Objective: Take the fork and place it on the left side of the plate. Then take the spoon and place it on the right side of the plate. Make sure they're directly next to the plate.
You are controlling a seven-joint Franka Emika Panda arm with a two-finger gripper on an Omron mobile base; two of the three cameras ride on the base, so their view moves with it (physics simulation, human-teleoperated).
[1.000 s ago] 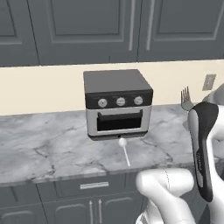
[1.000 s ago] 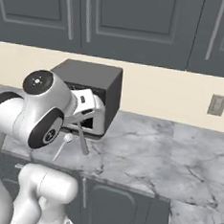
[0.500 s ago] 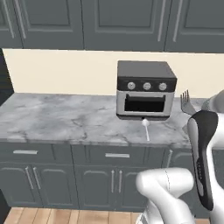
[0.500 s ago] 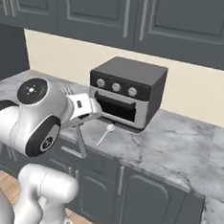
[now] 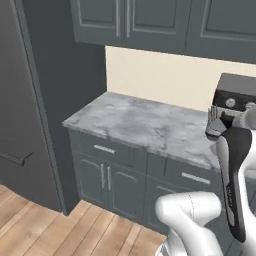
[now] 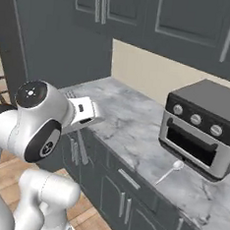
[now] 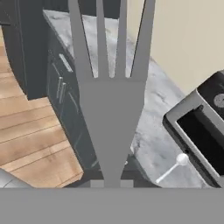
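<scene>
Left base view first, going left to right: tall dark cabinet panel [image 5: 50, 100] at the counter's left end, then a long bare stretch of marble counter [image 5: 140, 122], then the hand [image 5: 218, 125] raised over the counter's right part, with the fork [image 5: 215, 113] sticking up out of it, tines on top. The toaster oven [image 5: 239, 94] sits right behind it. So the hand is clamped on the fork's handle, and the fork is up in the air, not touching the counter.

My read is that we're mid-carry and the fork has to end up snug against the left side of the plate. To do that well, I'd keep the squeeze firm, because that thin handle looks like it could pivot. I'd bring it down low and level, then let go only once it's flat on the counter and right up against the rim, not on top of it.

Each view adds something. The right base view shows the spoon [image 6: 169, 171] lying near the counter's front edge, just in front of the toaster oven's door, with its bowl toward the oven. The left base view doesn't give you that. The hand view gives the four tines up close, with the spoon small at the lower right.
</scene>
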